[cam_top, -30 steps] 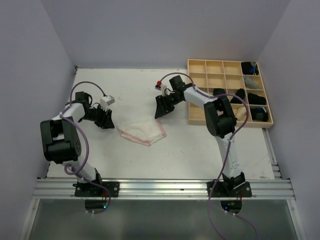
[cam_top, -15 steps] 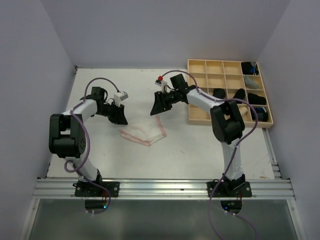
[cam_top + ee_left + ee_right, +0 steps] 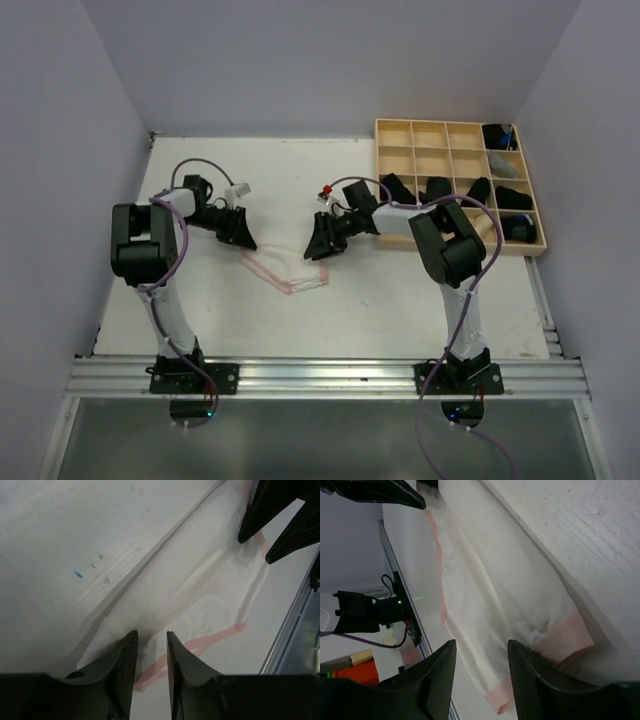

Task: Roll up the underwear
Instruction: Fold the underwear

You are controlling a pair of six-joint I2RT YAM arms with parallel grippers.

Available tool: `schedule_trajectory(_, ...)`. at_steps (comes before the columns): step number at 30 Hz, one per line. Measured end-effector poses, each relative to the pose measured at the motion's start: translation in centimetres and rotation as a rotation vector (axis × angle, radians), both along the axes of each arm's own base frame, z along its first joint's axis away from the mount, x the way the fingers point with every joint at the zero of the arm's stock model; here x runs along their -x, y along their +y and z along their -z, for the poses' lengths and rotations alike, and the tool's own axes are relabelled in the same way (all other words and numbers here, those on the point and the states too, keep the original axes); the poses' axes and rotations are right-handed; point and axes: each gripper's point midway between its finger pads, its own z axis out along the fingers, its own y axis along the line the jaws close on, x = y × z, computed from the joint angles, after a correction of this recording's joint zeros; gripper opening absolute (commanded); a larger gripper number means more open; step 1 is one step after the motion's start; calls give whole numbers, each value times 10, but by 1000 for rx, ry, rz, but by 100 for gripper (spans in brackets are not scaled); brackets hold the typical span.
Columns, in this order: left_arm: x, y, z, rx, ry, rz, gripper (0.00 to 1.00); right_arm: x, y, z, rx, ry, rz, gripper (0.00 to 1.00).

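While the whitish underwear [image 3: 288,270] lies flat mid-tabletop [image 3: 400,300], long axis along the near edge and tapering toward it, your left gripper [image 3: 241,240] stands narrowly parted at its left end and your right gripper [image 3: 320,250] wider at its right.

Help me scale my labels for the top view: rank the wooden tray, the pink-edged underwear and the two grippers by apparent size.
1. wooden tray
2. pink-edged underwear
3. left gripper and right gripper: these look about alike, so I leave them unranked.
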Motion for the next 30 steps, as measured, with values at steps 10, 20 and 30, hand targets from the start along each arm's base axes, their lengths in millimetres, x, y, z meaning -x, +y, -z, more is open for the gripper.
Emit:
schedule_trajectory(10, -32, -14, -73, 124, -251, 95, 41, -32, 23, -95, -177, -136, 88, 39)
schedule_trajectory(20, -16, -46, -49, 220, -97, -105, 31, -51, 34, -55, -195, 63, 279, 14)
schedule_trajectory(30, -29, -42, 0, 210, 38, -200, 35, -38, 23, 12, -80, 172, 307, 13)
